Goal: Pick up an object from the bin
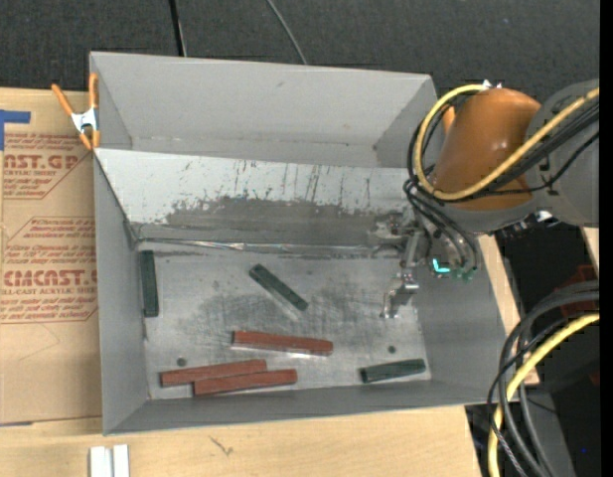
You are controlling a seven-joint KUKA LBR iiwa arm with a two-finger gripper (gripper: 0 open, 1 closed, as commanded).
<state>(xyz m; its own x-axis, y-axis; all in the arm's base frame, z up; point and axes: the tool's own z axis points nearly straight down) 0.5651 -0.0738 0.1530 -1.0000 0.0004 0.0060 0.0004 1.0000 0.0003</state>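
My gripper (396, 299) hangs over the bare floor at the bin's right side, with nothing seen in it. Nearest to it is a short dark green bar (392, 371), lying flat toward the front right corner, below the gripper and apart from it. To the gripper's left, another dark green bar (278, 287) lies slantwise in the middle of the bin. A red-brown bar (282, 343) rests flat in front of that one.
Two more red-brown bars (229, 377) lie side by side near the front left wall. A third dark green bar (147, 283) lies along the left wall. The arm with its orange cover and looped cables overhangs the bin's right rim.
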